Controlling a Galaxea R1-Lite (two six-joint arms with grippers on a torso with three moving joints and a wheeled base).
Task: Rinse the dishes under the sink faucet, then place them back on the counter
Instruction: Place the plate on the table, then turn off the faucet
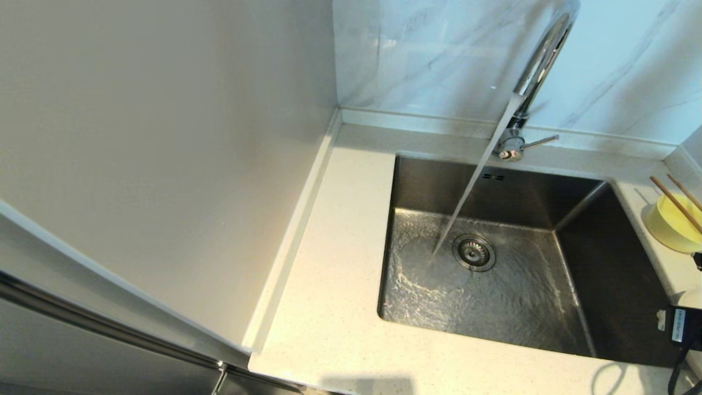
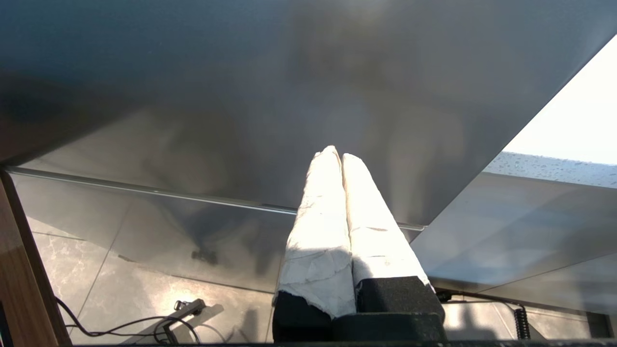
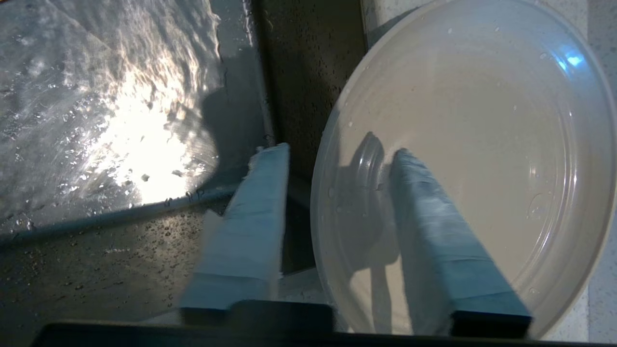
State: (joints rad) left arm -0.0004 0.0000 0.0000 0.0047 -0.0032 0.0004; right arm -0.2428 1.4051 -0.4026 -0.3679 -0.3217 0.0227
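Logging from my remote station: right gripper spread, 1 finger over the plate, 1 outside its rim, on the counter beside the sink. Faucet running. Bowl carries 2 chopsticks. Left gripper pressed together, parked.

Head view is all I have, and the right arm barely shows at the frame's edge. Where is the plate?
Observer: The plate lies on the counter at the edge of the sink, with water droplets on it.
Operator: Gripped?
Observer: No. The right hand is open, with one finger over the plate's inside and the other outside its rim, over the sink wall.
Operator: Other arm?
Observer: The left hand is shut and empty. It is low, in front of a steel cabinet front, with the floor below.
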